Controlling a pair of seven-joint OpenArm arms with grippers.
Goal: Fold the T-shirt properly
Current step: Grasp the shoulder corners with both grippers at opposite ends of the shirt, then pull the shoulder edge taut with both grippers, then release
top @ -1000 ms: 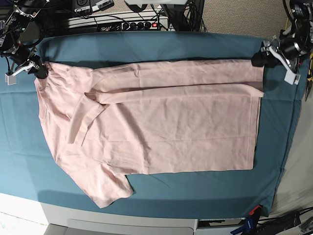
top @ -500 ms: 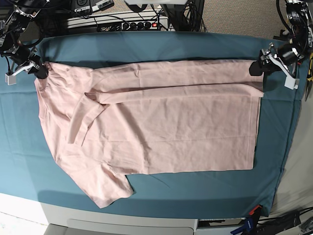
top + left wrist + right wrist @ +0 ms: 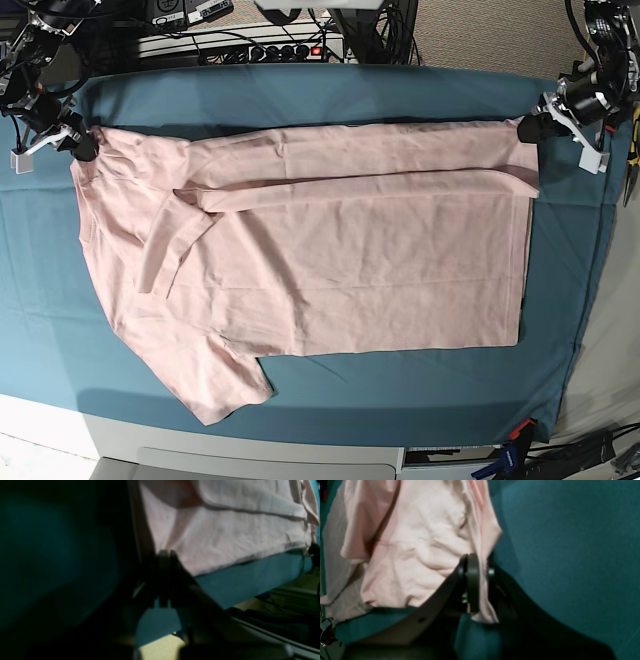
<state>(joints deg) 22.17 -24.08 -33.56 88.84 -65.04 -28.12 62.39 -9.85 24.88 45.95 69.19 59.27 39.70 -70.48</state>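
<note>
Teal table cloth (image 3: 330, 95) carries the plain pink T-shirt (image 3: 340, 250), no lettering showing, both grippers' fingers pinching its corners

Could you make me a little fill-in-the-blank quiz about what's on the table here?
1. The T-shirt is pale ____.
2. It lies on a ____ table cloth.
3. The right gripper is shut on the shirt's ____.
4. The left gripper is at the shirt's far ____.

Missing words: pink; teal; fabric; corner
</note>
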